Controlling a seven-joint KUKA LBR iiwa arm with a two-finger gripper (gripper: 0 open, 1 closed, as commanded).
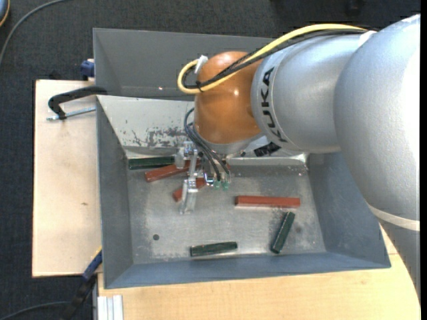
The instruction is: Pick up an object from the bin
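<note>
My gripper (pixel 189 193) reaches down into the left middle of the bin, its metal fingers hanging below the orange cover. A small red-brown block (pixel 179 194) lies right at the fingertips, partly hidden by them. Just above it a red-brown bar (pixel 162 173) lies slanted, and a dark green bar (pixel 151 162) rests along the back wall.
A long red-brown bar (pixel 267 202) lies right of centre. Beside it a dark green bar (pixel 281 232) lies slanted toward the right wall, and another dark green bar (pixel 213 249) rests near the front wall. The arm covers the bin's upper right.
</note>
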